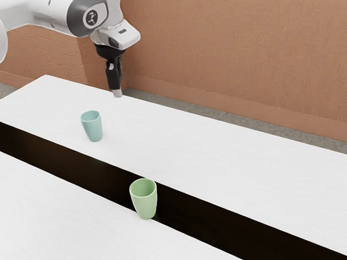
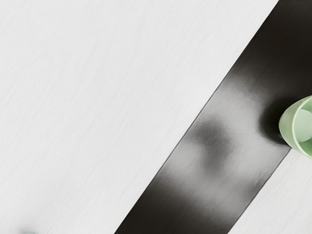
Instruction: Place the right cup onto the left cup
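My gripper [image 1: 117, 93] hangs high above the table in the exterior view, up and to that view's right of the teal cup [image 1: 93, 128]. Nothing visible hangs from it. The teal cup stands upright on the white surface behind the dark strip. Nearer that view's front, the light green cup [image 1: 145, 201] is upright by the near edge of the dark strip. In the wrist view the green cup [image 2: 287, 124] is partly cut off by the frame, its mouth facing up. A faint teal patch also lies at that view's border.
The white table [image 1: 230, 158] is crossed by a long, dark strip [image 1: 227, 220], which runs between the two cups. A brown wall [image 1: 240, 58] rises behind the table's far edge.
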